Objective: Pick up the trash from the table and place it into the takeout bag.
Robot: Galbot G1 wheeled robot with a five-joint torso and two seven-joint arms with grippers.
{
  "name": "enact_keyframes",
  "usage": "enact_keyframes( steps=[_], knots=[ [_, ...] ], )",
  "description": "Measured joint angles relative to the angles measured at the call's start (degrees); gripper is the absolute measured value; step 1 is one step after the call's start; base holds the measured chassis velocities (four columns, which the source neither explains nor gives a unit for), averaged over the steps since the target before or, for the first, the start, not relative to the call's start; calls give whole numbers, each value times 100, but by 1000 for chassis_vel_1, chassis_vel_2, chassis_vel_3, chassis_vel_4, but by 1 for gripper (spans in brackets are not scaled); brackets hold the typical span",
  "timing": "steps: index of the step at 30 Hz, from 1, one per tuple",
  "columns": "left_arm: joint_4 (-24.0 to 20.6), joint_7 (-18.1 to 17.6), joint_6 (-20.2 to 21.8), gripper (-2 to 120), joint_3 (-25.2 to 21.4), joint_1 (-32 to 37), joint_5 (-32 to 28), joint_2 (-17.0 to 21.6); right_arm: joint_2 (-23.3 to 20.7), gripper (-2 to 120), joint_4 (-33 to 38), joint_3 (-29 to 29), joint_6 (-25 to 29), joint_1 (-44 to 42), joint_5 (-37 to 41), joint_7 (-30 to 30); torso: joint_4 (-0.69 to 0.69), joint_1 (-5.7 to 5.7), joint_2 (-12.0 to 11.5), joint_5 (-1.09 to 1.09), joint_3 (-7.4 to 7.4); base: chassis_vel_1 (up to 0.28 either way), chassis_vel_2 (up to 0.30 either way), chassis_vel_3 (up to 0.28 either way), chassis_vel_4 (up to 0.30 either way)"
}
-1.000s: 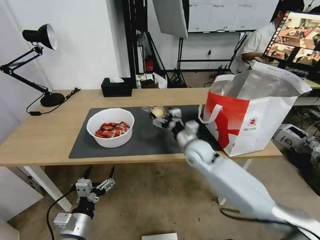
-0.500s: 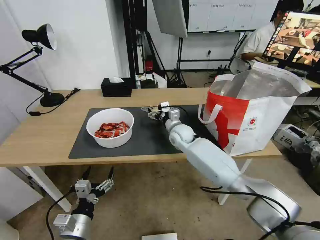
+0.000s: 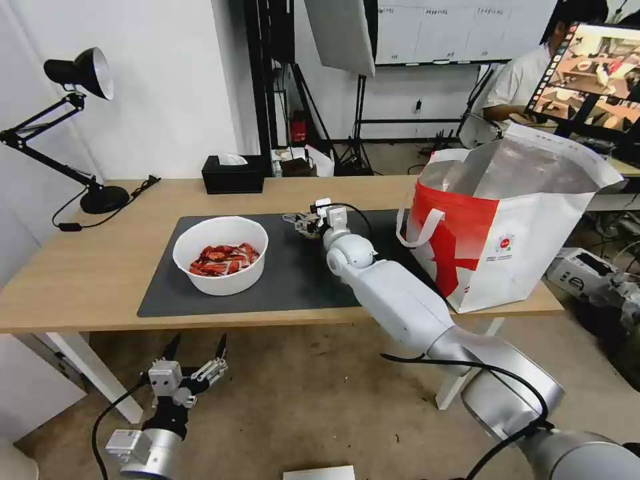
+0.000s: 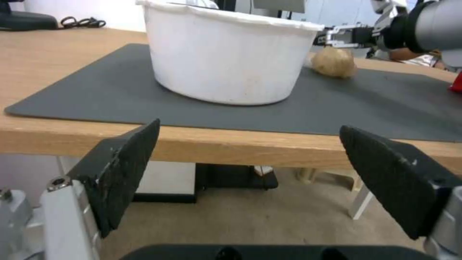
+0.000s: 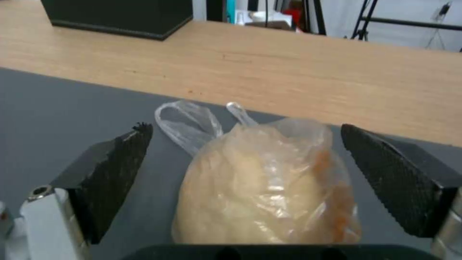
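From the head, the light-wood table (image 3: 87, 267) carries a dark grey mat (image 3: 293, 280), where the right gripper (image 3: 308, 223) reaches between the white round bowl (image 3: 221, 255) of red shells and the boxy foil-lined takeout bag (image 3: 513, 233), while the left gripper (image 3: 193, 347) hangs below the table edge, fingers spread. The left wrist view adds the bowl's smooth wall and the beige ball (image 4: 333, 62) just beyond it. The right wrist view shows its black ridged fingers (image 5: 115, 177) wide apart, either side of the lumpy ball in crinkled clear wrap, not touching it.
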Motion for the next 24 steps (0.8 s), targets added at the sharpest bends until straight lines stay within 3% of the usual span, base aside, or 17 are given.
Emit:
enact_keyframes(
  steps=[13, 24],
  knots=[
    [-2, 0, 0, 100, -7, 5, -4, 16, 248, 100, -461, 116, -31, 65, -150, -133, 0, 0, 0, 1, 0, 0, 0, 0, 0],
    [-2, 0, -1, 100, 19, 2, -2, -11, 263, 100, -434, 121, -107, 56, -154, -48, 0, 0, 0, 1, 0, 0, 0, 0, 0]
  ],
)
